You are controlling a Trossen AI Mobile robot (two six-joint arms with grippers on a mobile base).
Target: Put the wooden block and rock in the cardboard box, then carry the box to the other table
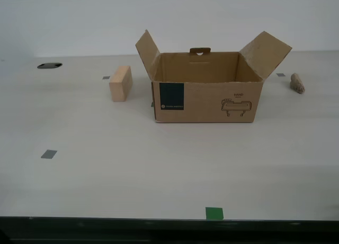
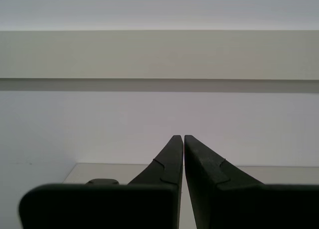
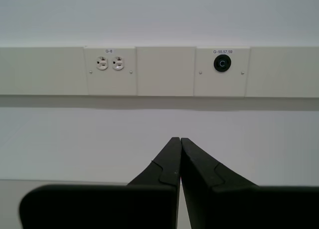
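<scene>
Both pincers are shut with nothing in them: my first pincer (image 3: 179,138) has its tips pressed together and faces a wall panel with outlets (image 3: 109,63), and my second pincer (image 2: 179,136) is likewise closed tip to tip, facing a bare wall over a strip of worktop edge. Neither arm shows in the exterior view, so both sit well back from the things. On the beige worktop (image 1: 159,170) the box (image 1: 206,93) stands open near the middle, its flaps raised and its inside looking empty as far as the front wall lets me see. The block (image 1: 121,83) stands just off the box toward the exterior view's left, apart from it. The rock (image 1: 297,83) lies farther off toward the exterior view's right, also apart. Grey tape squares (image 1: 48,154) and a green one (image 1: 214,213) mark the surface. By my reading nothing is done yet: block and rock both wait outside, both must go in, and the carry to the other table, which is not in sight, comes after.
</scene>
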